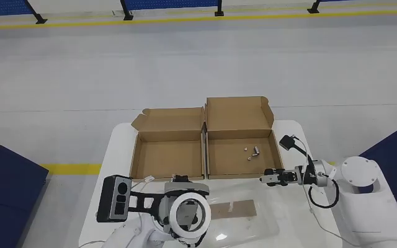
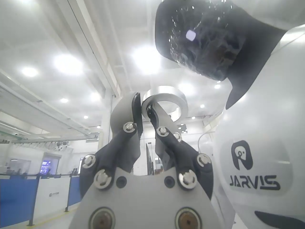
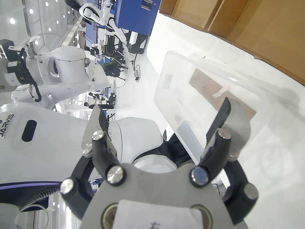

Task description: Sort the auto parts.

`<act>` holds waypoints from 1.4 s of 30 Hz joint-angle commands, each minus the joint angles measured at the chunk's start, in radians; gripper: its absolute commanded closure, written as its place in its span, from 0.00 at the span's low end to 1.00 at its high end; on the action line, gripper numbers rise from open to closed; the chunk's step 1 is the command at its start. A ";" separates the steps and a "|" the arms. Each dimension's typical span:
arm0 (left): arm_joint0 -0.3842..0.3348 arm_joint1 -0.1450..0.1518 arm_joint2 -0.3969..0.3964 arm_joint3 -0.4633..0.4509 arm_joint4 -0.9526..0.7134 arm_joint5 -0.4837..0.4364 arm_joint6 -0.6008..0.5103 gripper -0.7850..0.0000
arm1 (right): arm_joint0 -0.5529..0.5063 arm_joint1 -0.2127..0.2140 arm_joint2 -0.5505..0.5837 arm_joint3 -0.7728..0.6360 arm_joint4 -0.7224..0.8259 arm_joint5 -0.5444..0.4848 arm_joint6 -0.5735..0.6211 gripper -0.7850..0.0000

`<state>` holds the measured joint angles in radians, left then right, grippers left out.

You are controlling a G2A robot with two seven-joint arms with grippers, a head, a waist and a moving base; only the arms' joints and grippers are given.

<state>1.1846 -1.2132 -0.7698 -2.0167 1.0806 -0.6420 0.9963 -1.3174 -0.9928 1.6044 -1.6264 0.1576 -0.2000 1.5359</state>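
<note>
Left claw [image 2: 143,107] tight on a silver ring [image 2: 171,91]; right claw [image 3: 162,110] wide, near clear tray [image 3: 166,77].

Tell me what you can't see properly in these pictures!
1. Parts in the right box: too small in the top view to tell what they are.
2. Ring: in the left wrist view, the left gripper covers part of its rim.
3. Tray: in the top view, one end is hidden behind the ring and the arm holding it.
</note>
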 commanded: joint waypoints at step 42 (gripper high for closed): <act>0.048 -0.057 -0.080 -0.016 -0.048 0.006 0.005 1.00 | 0.000 0.000 0.000 0.000 0.000 0.000 0.000 0.00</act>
<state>1.2331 -1.2704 -0.8497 -2.0322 1.0323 -0.6364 1.0015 -1.3174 -0.9928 1.6044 -1.6264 0.1576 -0.2000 1.5359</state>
